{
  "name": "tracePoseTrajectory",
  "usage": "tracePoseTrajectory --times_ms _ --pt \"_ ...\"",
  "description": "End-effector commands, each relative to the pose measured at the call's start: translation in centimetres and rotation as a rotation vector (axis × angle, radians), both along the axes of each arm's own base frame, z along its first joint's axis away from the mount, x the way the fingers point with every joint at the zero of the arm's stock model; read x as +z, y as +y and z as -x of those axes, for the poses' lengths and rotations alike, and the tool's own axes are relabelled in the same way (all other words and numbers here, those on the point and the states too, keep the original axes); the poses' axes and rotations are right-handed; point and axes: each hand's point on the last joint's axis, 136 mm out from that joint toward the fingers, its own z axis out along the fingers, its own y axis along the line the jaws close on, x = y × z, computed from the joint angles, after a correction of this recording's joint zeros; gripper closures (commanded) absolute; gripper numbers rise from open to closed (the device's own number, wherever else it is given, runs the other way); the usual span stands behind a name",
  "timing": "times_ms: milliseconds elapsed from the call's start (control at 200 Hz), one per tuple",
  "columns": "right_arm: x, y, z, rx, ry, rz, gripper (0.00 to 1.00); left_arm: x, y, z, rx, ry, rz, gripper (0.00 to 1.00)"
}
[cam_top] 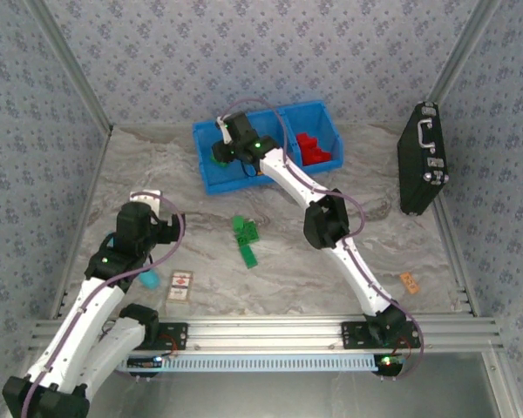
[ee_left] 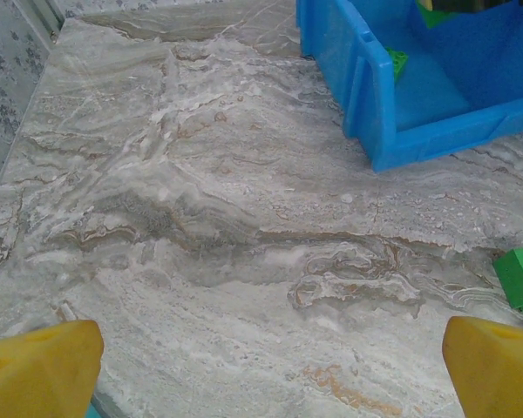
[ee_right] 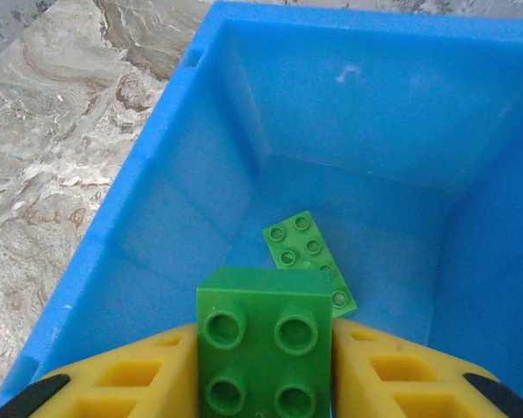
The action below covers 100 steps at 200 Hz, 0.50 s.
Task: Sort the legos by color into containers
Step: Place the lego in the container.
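The right pincer point(ee_right: 264, 341) hangs over the left-hand compartment of the bright blue two-part plastic bin point(ee_right: 157, 218), its yellow fingers point(ee_right: 131, 374) closed against the two sides of a small green four-stud plastic brick point(ee_right: 261, 309), with no gap to be seen on either side. Below and just beyond that brick, a flat green studded plate point(ee_right: 312, 259) lies tilted on the compartment floor. From above, this pincer point(cam_top: 227, 146) sits inside the bin's left end, and a heap of red studded bricks point(cam_top: 312, 148) fills the compartment well to its right. The left pincer point(ee_left: 268, 370) stands spread wide, its yellow fingertips point(ee_left: 39, 366) at the lower corners of the wrist view and nothing between them but the grey marbled tabletop point(ee_left: 200, 218). Ahead of it and to its right rests a loose green brick point(ee_left: 521, 277); farther ahead on the same side is the bin's near corner. In the overhead view, several green bricks point(cam_top: 246, 235) lie on the table between the two arms, to the right of the left pincer point(cam_top: 161, 219).
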Motion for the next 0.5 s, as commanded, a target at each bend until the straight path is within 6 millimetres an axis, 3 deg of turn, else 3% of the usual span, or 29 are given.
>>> tracePoseTrajectory --times_ms 0,220,495 --pt "-0.5 1.0 -0.1 0.033 0.006 -0.036 0.60 0.2 0.2 -0.4 0.009 -0.010 -0.019 0.00" --pt "-3.4 1.6 0.8 0.073 0.023 0.026 0.59 -0.3 0.6 -0.8 0.028 0.012 -0.049 0.00" --pt "-4.6 2.1 1.6 0.097 0.033 0.057 0.54 -0.4 1.1 -1.0 0.047 0.014 -0.053 0.00"
